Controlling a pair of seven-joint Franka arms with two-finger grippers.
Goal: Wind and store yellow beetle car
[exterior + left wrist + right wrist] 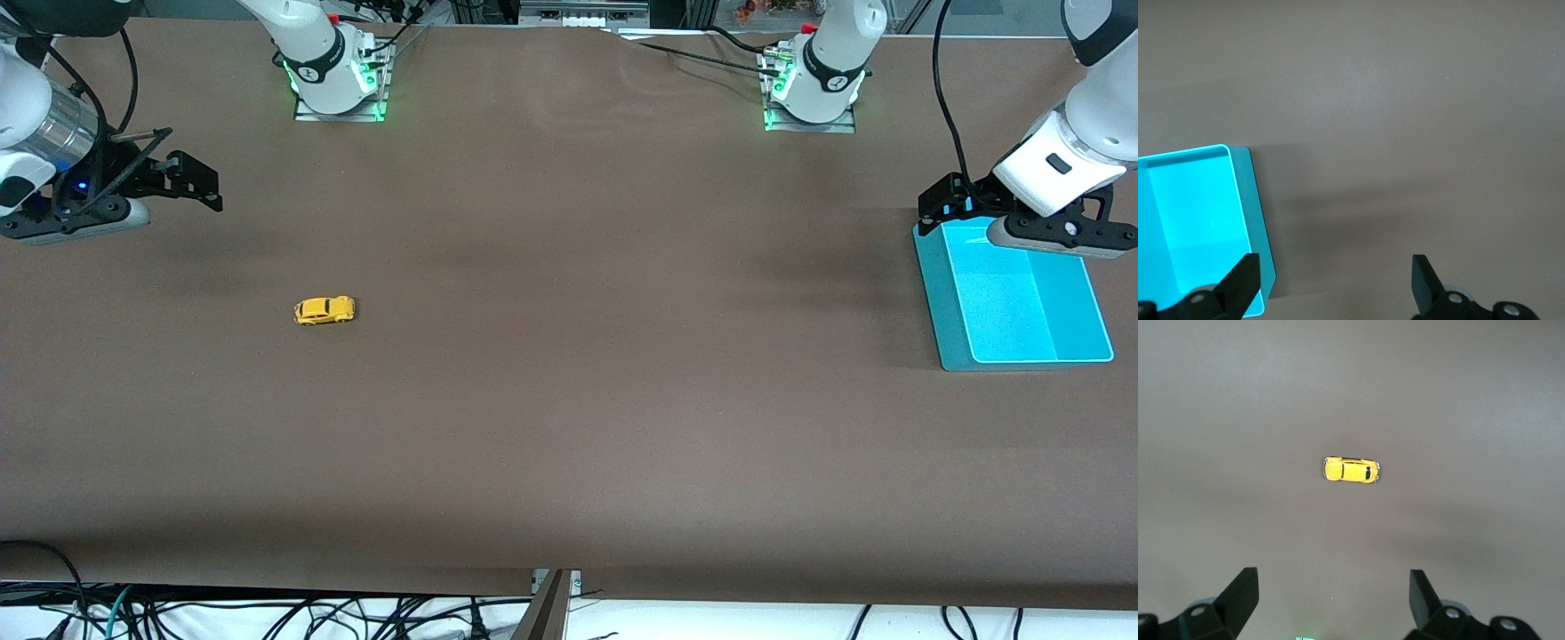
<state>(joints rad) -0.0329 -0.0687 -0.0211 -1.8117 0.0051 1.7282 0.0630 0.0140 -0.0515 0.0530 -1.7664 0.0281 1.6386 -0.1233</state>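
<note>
1. Teal rectangular plastic bin (956, 347) sits at the left arm's end, ready for storage; left gripper (942, 206) waits over its rim, jaws spread, empty.
2. Small yellow beetle car (324, 309) rests on brown table (569, 427), toward the right arm's end.
3. Right gripper (191, 182) hovers near the car, released, positioned for pickup.

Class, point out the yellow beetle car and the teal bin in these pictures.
yellow beetle car (324, 310): front view, on its roof.
teal bin (1015, 302): front view, on its bare floor.
</note>
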